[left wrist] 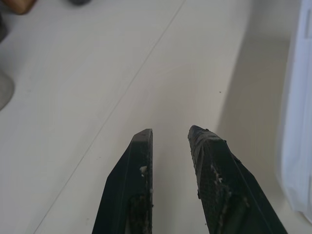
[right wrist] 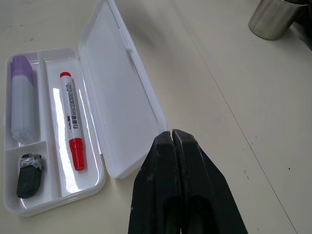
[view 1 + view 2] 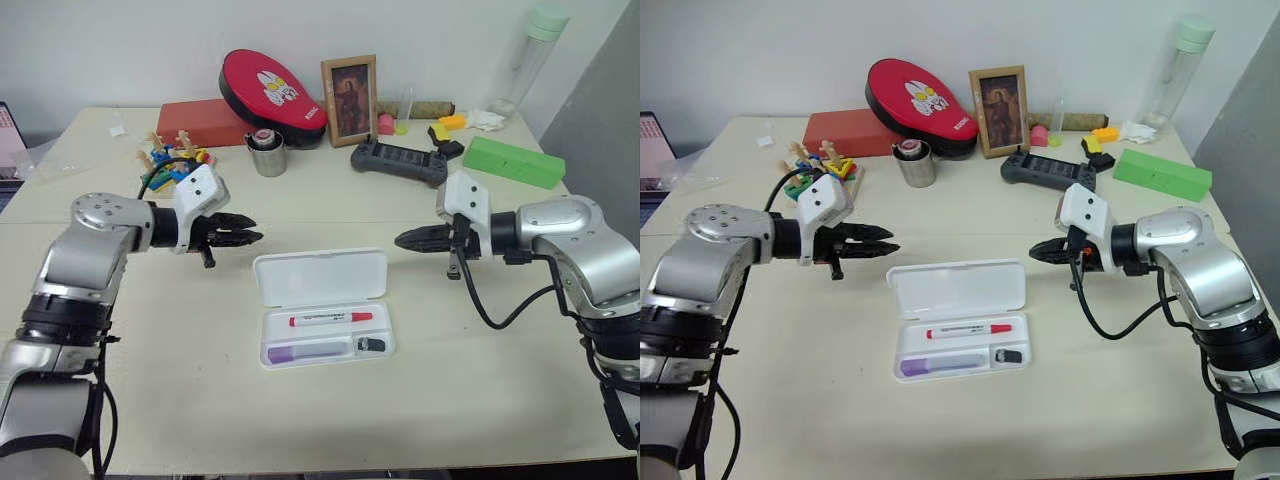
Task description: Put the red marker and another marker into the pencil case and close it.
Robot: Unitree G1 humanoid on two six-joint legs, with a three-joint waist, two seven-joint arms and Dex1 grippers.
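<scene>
Red marker point(image 3: 330, 319) and lilac highlighter point(image 3: 308, 351) lie in tray of pencil case point(image 3: 322, 305); lid lies flat open, so closing remains. Left gripper point(image 3: 250, 232) beside lid's far corner, jaws narrowly parted, empty. Right gripper point(image 3: 404, 240) jaws fully closed, empty, near lid's other end.

Inside the open pencil case point(image 3: 372, 271): one red marker point(image 3: 330, 319), one lilac highlighter point(image 3: 308, 352), one small black eraser point(image 3: 371, 345).
</scene>
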